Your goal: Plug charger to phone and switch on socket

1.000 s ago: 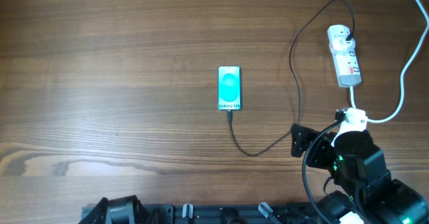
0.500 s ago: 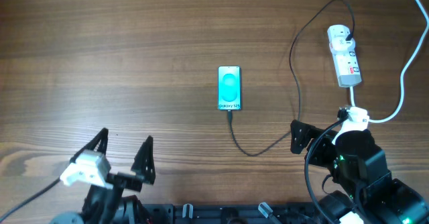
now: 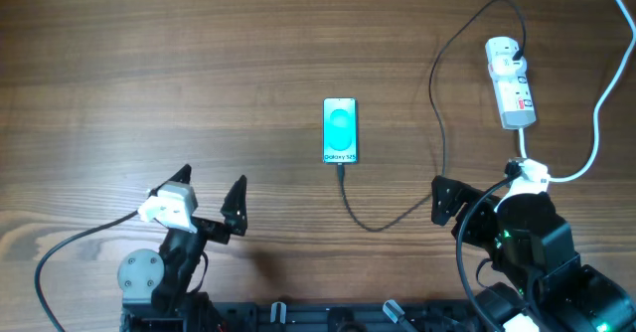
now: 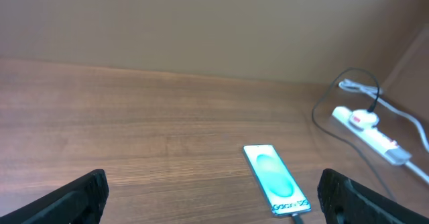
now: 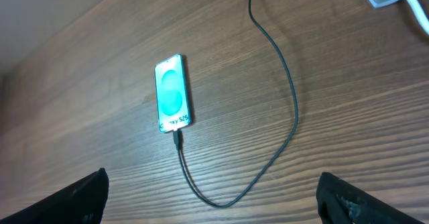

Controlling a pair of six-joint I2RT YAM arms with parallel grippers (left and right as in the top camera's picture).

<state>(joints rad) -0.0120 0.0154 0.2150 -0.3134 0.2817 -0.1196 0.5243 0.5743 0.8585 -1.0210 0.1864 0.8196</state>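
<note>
As the left gripper (image 3: 211,189) has advanced since earlier, we see it and the right gripper (image 3: 479,188) both spread wide and empty. The charger (image 5: 295,110) tip meets the mid-table phone (image 3: 340,130). The right wrist view clips the socket (image 3: 510,82).

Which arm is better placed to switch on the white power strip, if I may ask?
Right: the right claw sits close to the short white oblong power strip, whereas the left claw is far across the wooden table.
</note>
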